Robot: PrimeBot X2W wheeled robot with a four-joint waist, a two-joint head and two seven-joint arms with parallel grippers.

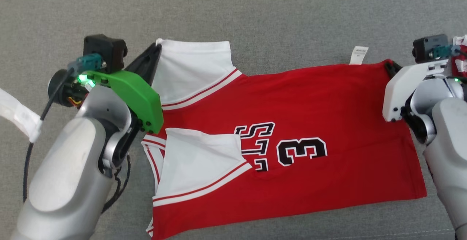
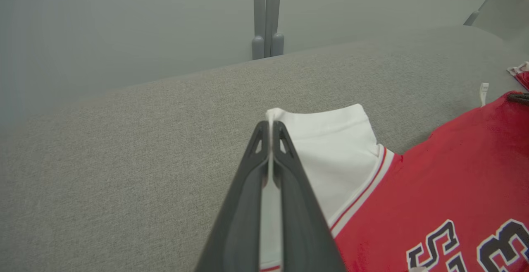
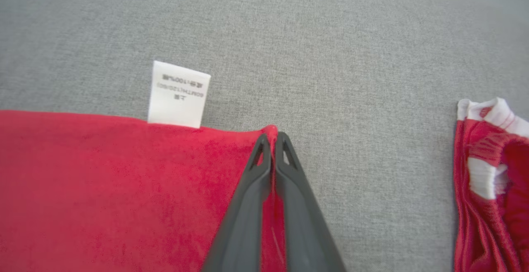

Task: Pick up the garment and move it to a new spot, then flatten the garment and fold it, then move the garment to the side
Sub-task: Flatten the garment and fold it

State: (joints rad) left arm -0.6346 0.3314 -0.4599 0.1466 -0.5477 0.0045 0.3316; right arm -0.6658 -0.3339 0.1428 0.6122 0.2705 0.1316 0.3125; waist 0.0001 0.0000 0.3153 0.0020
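The garment (image 1: pixel 310 101) is a red jersey with white sleeves and black "3" lettering, spread flat on the grey cushion. Only the near sleeve is folded in over the red body. My left gripper (image 1: pixel 157 46) is shut on the far white sleeve corner (image 2: pixel 289 119); white cloth shows between its dark fingers (image 2: pixel 244 197). My right gripper (image 1: pixel 389 65) is shut on the far red hem corner (image 3: pixel 270 130), just right of the white care label (image 3: pixel 178 93). Red fabric (image 3: pixel 103 189) runs left from that pinch.
A second red and white garment (image 3: pixel 492 177) lies bunched at the right (image 1: pixel 460 59), close behind my right wrist. The grey fabric surface (image 1: pixel 255 17) stretches beyond the jersey. A grey post (image 2: pixel 268 15) stands behind the cushion's far edge.
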